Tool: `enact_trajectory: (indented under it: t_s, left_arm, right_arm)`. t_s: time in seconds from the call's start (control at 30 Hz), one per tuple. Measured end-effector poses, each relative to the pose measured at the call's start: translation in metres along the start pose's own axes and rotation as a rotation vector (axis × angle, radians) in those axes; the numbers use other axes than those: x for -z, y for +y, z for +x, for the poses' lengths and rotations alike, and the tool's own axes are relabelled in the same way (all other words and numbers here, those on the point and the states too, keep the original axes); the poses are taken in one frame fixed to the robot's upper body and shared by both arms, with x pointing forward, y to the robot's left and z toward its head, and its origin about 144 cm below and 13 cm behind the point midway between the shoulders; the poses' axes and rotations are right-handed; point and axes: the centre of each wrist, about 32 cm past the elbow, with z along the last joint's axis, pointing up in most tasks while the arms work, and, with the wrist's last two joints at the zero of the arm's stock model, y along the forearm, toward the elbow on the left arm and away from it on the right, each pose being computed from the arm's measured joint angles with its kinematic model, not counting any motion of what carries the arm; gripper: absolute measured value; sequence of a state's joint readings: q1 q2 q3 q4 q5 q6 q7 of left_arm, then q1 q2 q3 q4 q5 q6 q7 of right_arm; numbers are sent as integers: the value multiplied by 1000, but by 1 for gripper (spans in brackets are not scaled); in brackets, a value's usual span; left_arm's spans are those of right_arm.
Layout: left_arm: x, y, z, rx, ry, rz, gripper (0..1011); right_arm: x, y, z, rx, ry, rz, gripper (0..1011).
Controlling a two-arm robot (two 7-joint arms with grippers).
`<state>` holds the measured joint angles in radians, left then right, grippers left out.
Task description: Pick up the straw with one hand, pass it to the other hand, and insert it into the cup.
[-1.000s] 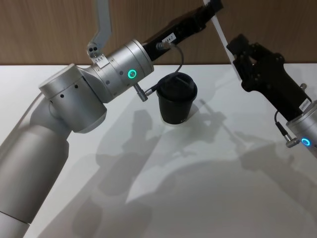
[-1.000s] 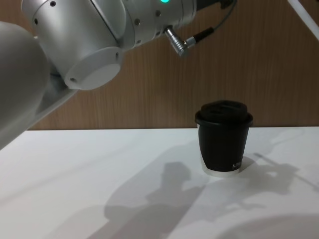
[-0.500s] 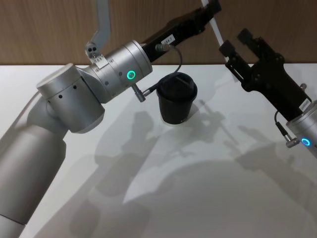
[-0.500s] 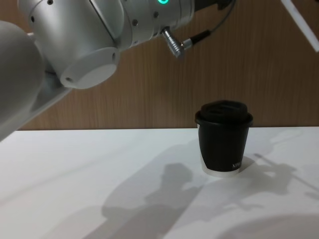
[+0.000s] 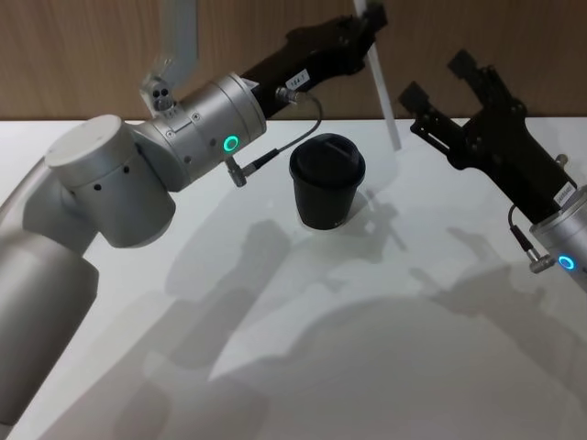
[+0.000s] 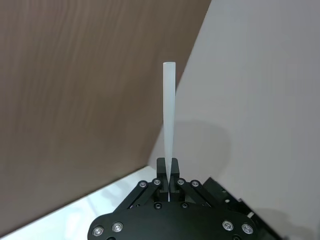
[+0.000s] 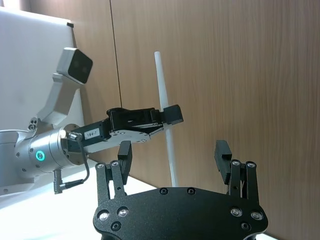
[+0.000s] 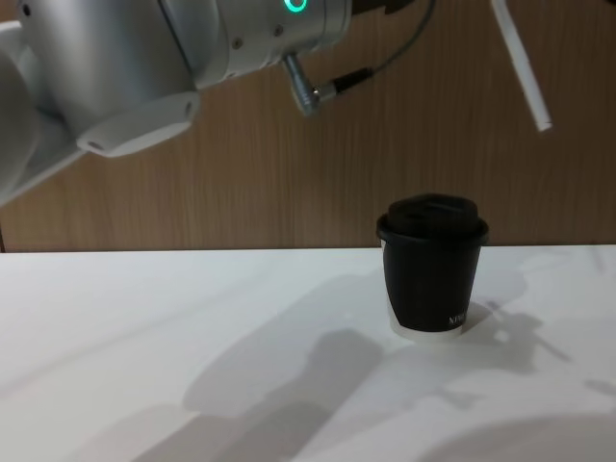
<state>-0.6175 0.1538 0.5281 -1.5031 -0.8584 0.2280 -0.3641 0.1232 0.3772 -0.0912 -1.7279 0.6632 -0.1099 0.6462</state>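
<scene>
Jaws, left gripper: pressed together on the straw, pinching it partway along, nearer its upper end; most of the length runs free below the grip.

Jaws, right gripper: spread wide, holding nothing, just beside the straw and clear of it.

Straw: aloft and tilted, its free lower end hanging above the cup and off to the right gripper's side.

Cup: upright on the white table, lid on.

Risks, as we judge them:
- The long free end, held by one short pinch, may pivot, so the tip could miss the lid's opening, which we cannot make out.
- A slanted entry could bend the straw or nudge the light cup.
- The right gripper stands near enough to brush the straw.
</scene>
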Motion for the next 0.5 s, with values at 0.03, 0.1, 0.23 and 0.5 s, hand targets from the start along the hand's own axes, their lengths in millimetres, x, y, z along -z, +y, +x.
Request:
enact_trajectory:
  t_s: [0.03, 0.1, 0.23, 0.5]
  left_arm:
    - [0, 1, 0, -8, -18, -1, 15]
    - [-2, 3, -2, -24, -62, -1, 15]
    - [-5, 7, -5, -53, -145, 1, 15]
    - [-11, 16, -11, -101, -308, 17, 15]
  right_arm:
    - [0, 0, 0, 0, 0, 0, 1001]
    - [0, 0, 0, 0, 0, 0, 1001]
    - [0, 0, 0, 0, 0, 0, 1001]
    - [0, 0, 0, 0, 0, 0, 1001]
